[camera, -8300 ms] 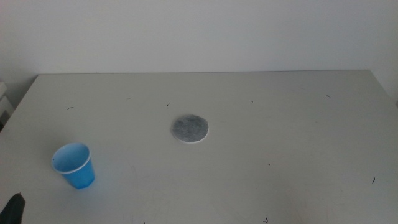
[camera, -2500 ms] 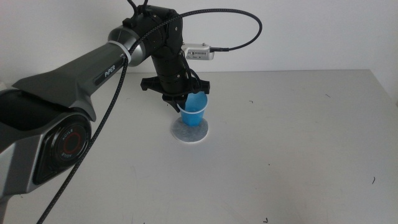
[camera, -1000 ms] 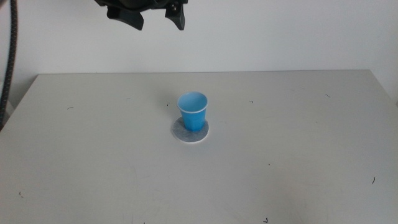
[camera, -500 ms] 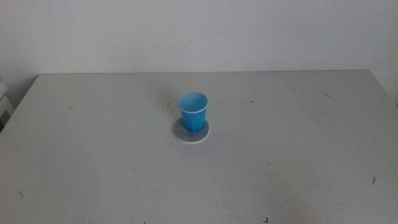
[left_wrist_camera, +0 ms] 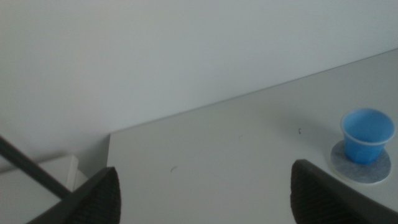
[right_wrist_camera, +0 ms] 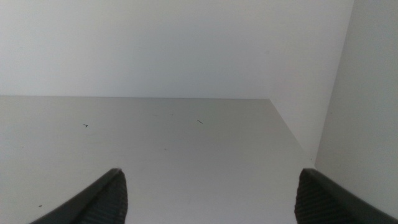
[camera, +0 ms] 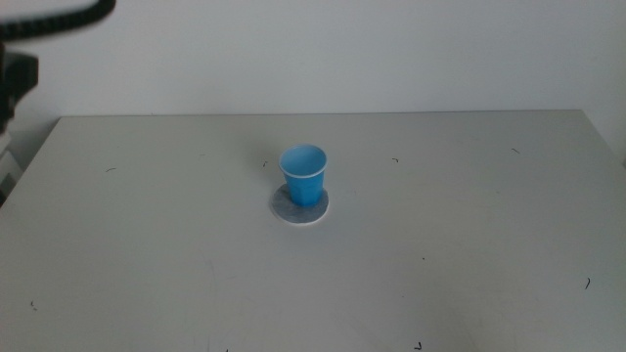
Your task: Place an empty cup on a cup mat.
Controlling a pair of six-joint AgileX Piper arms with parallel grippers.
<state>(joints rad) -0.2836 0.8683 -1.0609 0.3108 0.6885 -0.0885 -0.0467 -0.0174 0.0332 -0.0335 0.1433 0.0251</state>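
Both grippers have their fingers spread wide apart with nothing held between them. On the left gripper (left_wrist_camera: 205, 193), seen from its own wrist camera, two dark rounded fingers (left_wrist_camera: 99, 199) stand far from each other, and the pale grey table (left_wrist_camera: 236, 162) shows through the gap. That camera looks across the table from near one corner, with a plain white wall (left_wrist_camera: 155, 56) behind it. Off to one side of that view, well apart from the left gripper, the cup (left_wrist_camera: 367, 135) stands upright on the cup mat (left_wrist_camera: 360, 171). On the right gripper (right_wrist_camera: 211, 196), seen from its wrist camera, two dark fingers (right_wrist_camera: 109, 196) are likewise far apart over bare table; neither the cup nor the mat appears in that picture. From the middle camera, the cup (camera: 304, 175) is bright blue with a thin pale rim and an open mouth facing up, tapering toward its base. It sits on the cup mat (camera: 291, 209), a flat round disc with a mottled grey top and white edge, which shows around the cup's base, mostly on the near and left sides. Cup and mat are near the centre of the table (camera: 469, 244), a little toward the far edge. A dark, blurred part of the left arm (camera: 29, 39) shows in the upper left corner of the middle view, far from the cup. The right arm is out of the middle view. A few tiny dark specks mark the tabletop.
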